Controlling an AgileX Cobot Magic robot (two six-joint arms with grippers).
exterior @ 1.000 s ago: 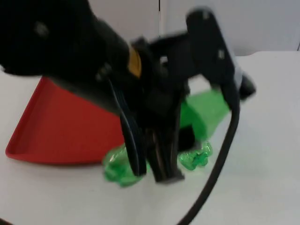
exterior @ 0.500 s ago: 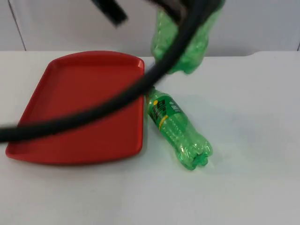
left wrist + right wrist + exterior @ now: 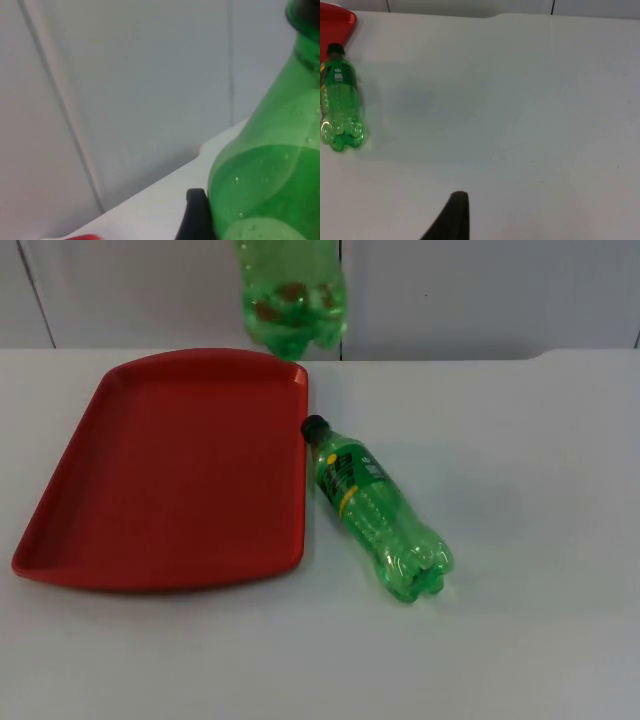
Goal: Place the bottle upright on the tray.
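The left gripper [image 3: 200, 220] seems to be grasping a raised bottle [image 3: 290, 295] at the frame's top, above the tray [image 3: 170, 470]. A tilted release could topple it. The right gripper [image 3: 451, 220] waits; jaw state unclear.

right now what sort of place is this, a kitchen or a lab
Probably a lab test bench, not a kitchen: a bare white table top ending at a grey partition wall, with a red tray and green plastic bottles.
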